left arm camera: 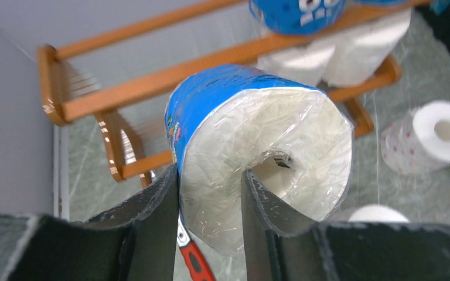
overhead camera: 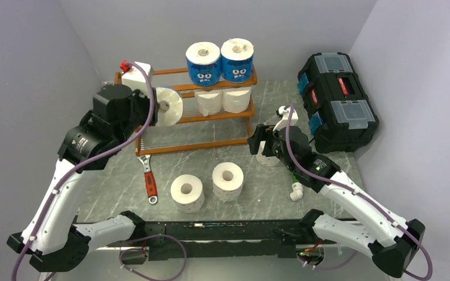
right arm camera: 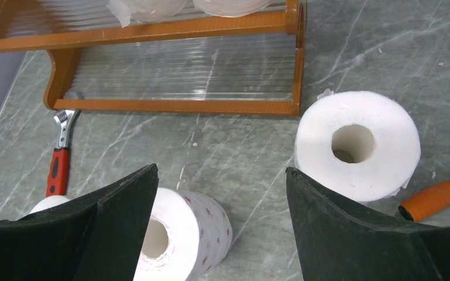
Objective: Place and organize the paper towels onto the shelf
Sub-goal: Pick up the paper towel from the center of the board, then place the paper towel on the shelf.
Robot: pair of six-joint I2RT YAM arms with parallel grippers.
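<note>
Two blue-wrapped rolls (overhead camera: 203, 64) sit on the shelf (overhead camera: 199, 146) top, upper centre; left gripper (left arm camera: 210, 228) pinches a third wrapped roll (left arm camera: 258, 146) through its core by the shelf's left end; right gripper (right arm camera: 221, 222) gapes wide, empty

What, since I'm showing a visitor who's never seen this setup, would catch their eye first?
First, the left gripper pinching a blue-wrapped white paper towel roll, one jaw inside its core, near the left end of the orange-brown wooden slatted shelf. Then two blue cartoon-faced rolls atop that shelf, and the open right gripper beside a loose plain white roll on the table.
</note>
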